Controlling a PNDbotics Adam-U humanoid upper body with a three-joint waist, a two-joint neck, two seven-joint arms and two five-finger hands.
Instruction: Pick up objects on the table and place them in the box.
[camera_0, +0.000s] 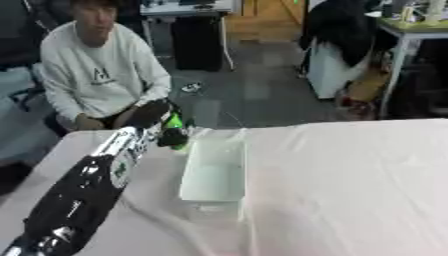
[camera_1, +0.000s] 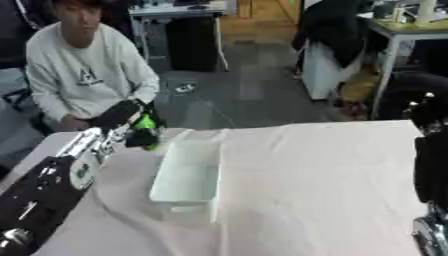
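Fingers of my left robot hand (camera_0: 159, 116) are curled round a green object (camera_0: 176, 123), so it's clamped on, up at ten o'clock from the middle of the desk (camera_0: 350, 180). The object hangs just beside the far left corner of the box (camera_0: 213, 172), well above its rim, not yet over the opening. The box itself, pale and translucent, sits on the white cloth at roughly ten o'clock of centre, long side running away from me, nothing visible inside.

My right robot hand (camera_1: 427, 112) shows only as a dark shape at the three o'clock edge of the right eye view; I cannot tell how its fingers stand.

To do this well, I reckon I should carry the object toward four o'clock until it's clearly over the box's middle, lower it below the rim, and only then release, keeping my forearm off the near wall.

Writing: a small green mark on my arm, unreadable; the object's label I cannot make out.
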